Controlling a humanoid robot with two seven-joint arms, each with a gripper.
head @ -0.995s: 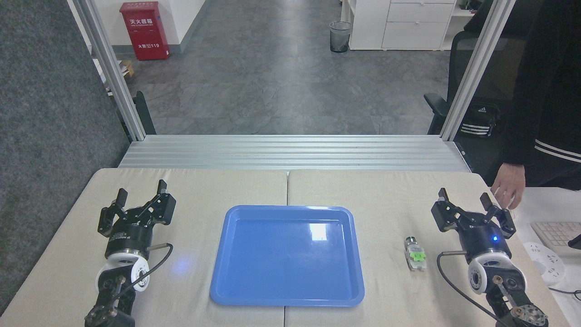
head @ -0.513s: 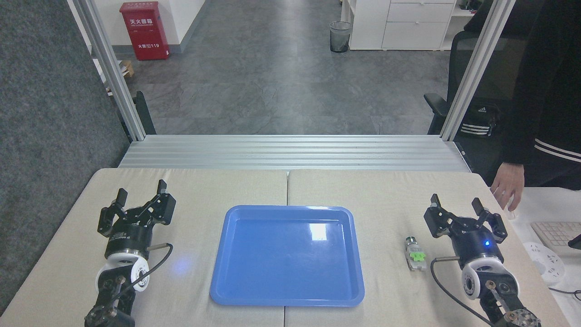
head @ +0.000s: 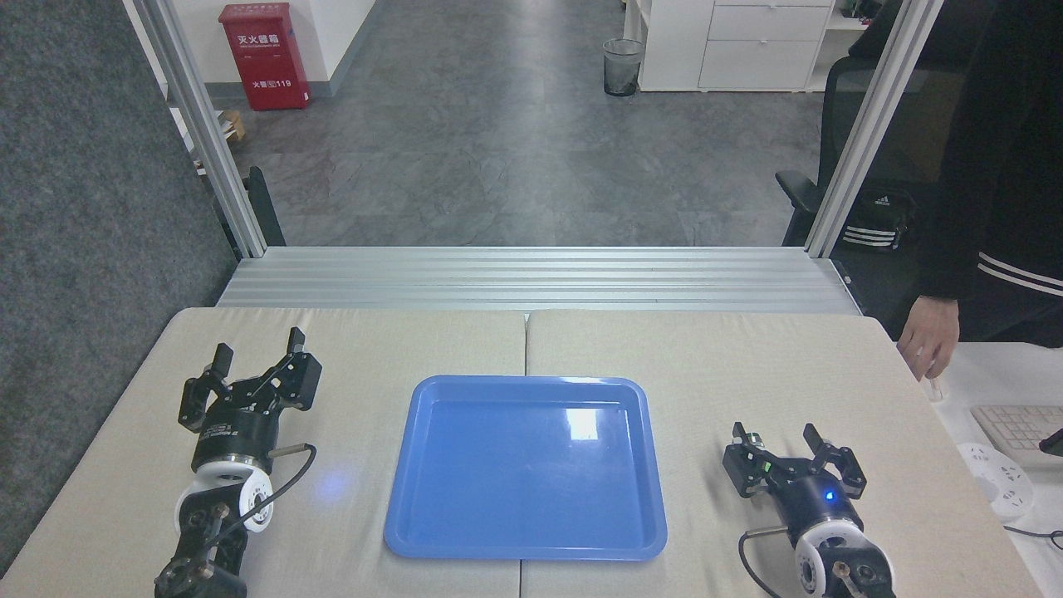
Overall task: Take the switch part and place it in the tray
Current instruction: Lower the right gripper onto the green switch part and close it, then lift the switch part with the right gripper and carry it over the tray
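Two claws sit over our soft beige table (head: pixel 664 349), one on each side of the blue tray (head: pixel 525 544). We think the tray lies flat in the middle so that either arm can reach it, and it has nothing in it yet. Our right claw (head: pixel 779 440) is low, just to the right of the tray, and its two fingers stand apart with a wide gap between them. The switch part (head: pixel 754 438) is mostly hidden behind that claw. We can only see its little silver end with the dark tip and a bit of green, peeking out by the left finger (head: pixel 737 433). We cannot tell if the finger is touching it or is just beside it. The fingers are not squeezed together, so we think the part is not held and lies on the table. It looks like our claw is low like this so it can close around the part. Our left claw (head: pixel 257 349) stays above the far left of the table, well apart from the tray. Its fingers are spread too, and it holds nothing. We think it waits there to keep out of the way. A person's hand (head: pixel 928 334) hangs by the right edge of the table, away from our claws.
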